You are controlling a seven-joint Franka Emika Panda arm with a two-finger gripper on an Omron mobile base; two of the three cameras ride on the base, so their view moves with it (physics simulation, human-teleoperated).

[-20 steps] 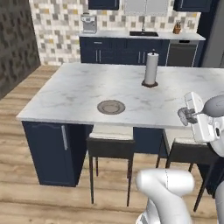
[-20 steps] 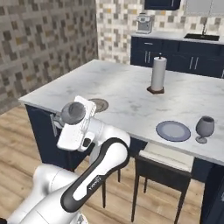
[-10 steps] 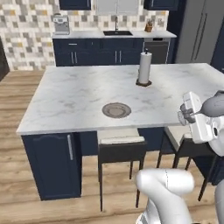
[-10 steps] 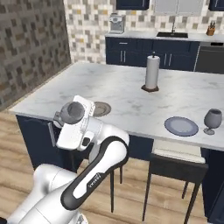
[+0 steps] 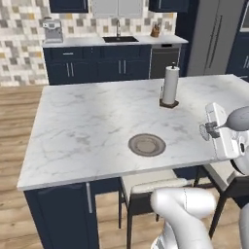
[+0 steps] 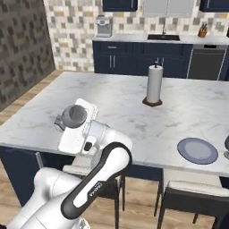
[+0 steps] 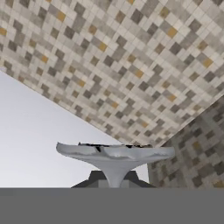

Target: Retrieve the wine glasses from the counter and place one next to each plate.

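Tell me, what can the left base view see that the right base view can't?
Left base view: a brownish plate on the island and the tall fridge. Right base view: a bluish plate and a dark tiled wall. Both: the paper towel roll, the coffee machine and the sink.

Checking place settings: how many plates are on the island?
2. The brownish plate sits near the island's front edge; the bluish plate lies farther right. Others may be hidden.
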